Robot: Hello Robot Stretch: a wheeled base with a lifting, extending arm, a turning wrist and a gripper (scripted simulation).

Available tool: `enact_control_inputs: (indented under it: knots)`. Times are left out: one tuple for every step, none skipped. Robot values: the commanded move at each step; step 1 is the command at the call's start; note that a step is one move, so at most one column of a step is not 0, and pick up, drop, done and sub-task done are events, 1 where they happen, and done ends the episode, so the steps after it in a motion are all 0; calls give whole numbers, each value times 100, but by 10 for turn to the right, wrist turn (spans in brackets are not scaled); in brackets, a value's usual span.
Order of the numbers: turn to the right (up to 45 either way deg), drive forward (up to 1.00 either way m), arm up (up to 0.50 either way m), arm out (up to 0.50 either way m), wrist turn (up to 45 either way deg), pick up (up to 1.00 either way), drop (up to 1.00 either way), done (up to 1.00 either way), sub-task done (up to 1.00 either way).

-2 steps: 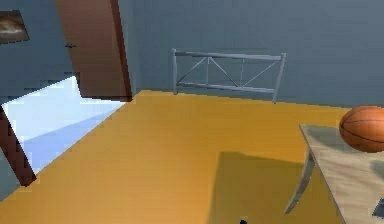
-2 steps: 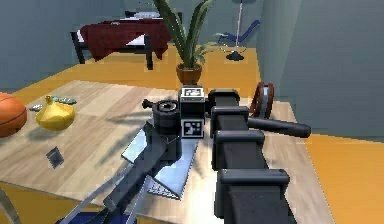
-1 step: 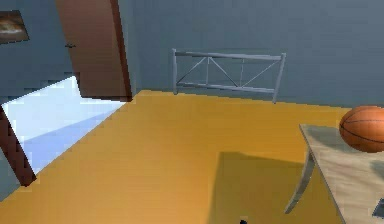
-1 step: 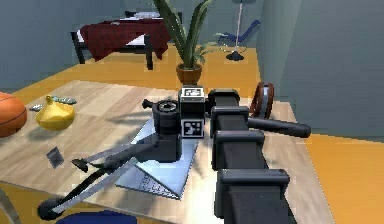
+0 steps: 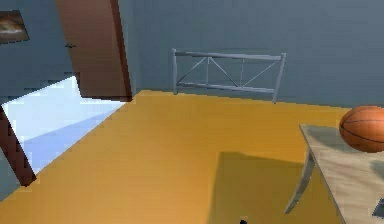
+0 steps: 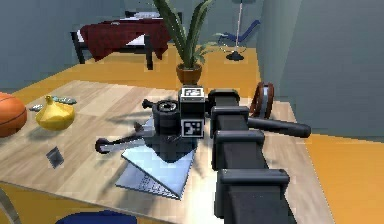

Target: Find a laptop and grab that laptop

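Note:
A thin grey-blue laptop (image 6: 152, 173) lies on the wooden table (image 6: 100, 100) in the arm side view, partly under the gripper. The dark arm (image 6: 240, 160) reaches in from the bottom edge. At its far end are the white marker squares and the gripper (image 6: 118, 132), whose thin fingers (image 6: 105, 146) point left just above the tabletop. The laptop lies flat on the table beneath the gripper, whose open fingers hold nothing.
On the table are a basketball (image 6: 8, 113) (image 5: 362, 128), a yellow thing (image 6: 55, 115) and a small card (image 6: 53, 155). Beyond it stand a potted plant, a bed with a dark red blanket and a chair (image 6: 238, 40). Ahead lie orange floor, a metal frame (image 5: 228, 72) and a brown door (image 5: 95, 45).

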Motion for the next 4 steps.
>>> enact_control_inputs:
  knots:
    - [0, 0, 0, 0, 450, 0, 0, 0, 0]
    - [0, 0, -28, 0, 0, 0, 0, 0, 0]
    - [0, 0, 0, 0, 0, 100, 0, 0, 0]
    - [0, 0, 10, 0, 0, 0, 0, 0, 0]
